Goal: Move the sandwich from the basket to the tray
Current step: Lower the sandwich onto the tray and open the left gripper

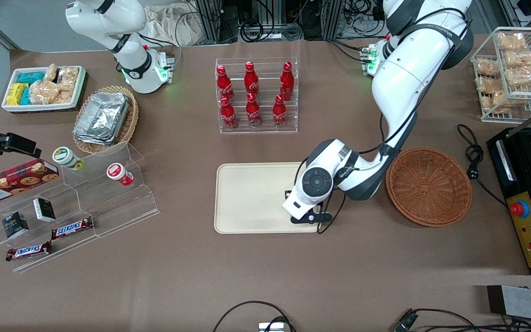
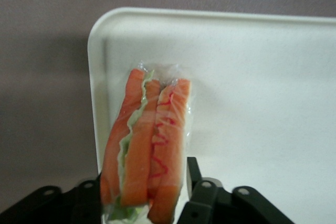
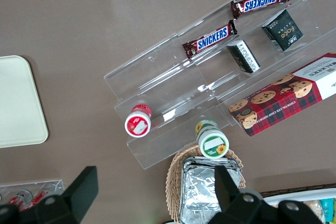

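Over tray (image 2: 252, 77), fingers (image 2: 202, 195) gripping sandwich (image 2: 149, 145)

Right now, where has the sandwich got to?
The wrist view shows the sandwich held in the pincer just above the tray, near its corner. The basket beside the tray holds nothing.

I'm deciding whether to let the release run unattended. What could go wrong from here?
The gripper, above the tray near its basket-side end, holds the wrapped sandwich close to the tray's rim. Released here, it could tip onto the rim or slide off onto the table. The plastic wrap might also cling to a finger and drag as the arm lifts.
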`<state>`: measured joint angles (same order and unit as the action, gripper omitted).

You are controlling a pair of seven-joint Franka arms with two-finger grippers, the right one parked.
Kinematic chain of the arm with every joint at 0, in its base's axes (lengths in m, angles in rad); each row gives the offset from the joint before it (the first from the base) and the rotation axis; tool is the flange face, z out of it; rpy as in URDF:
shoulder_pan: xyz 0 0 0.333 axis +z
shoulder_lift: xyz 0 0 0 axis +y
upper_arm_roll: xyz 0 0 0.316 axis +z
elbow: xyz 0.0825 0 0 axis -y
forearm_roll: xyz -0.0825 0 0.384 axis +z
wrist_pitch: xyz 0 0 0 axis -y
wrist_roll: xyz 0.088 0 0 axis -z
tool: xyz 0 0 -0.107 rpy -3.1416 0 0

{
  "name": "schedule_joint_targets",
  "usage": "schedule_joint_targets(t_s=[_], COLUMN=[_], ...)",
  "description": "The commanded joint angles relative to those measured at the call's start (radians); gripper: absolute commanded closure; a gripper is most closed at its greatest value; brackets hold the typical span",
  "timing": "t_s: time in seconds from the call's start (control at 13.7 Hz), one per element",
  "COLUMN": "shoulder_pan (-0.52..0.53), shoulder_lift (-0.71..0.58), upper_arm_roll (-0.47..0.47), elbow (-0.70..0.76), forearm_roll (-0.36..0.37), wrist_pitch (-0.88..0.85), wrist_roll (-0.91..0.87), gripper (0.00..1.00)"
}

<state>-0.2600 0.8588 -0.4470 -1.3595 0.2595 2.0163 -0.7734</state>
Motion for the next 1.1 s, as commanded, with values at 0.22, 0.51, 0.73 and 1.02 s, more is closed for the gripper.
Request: schedule_joint_targets(t_s=[0.22, 0.51, 0.73, 1.02], shoulder_pan=[0.074, 0.189, 0.266, 0.234], shoulder_lift=[-0.162, -0.328, -0.502, -0.699], upper_arm_roll=[-0.001, -0.002, 0.039, 0.264], elbow=[0.037, -0.022, -0.182, -0.338], forearm_roll=[0.024, -0.022, -0.112, -0.241], wrist_pitch=[-0.126, -0.252, -0.261, -0.263], wrist_roll=[-0.017, 0.121, 0.294, 0.566], gripper=[0.0, 0.0, 0.0, 0.0])
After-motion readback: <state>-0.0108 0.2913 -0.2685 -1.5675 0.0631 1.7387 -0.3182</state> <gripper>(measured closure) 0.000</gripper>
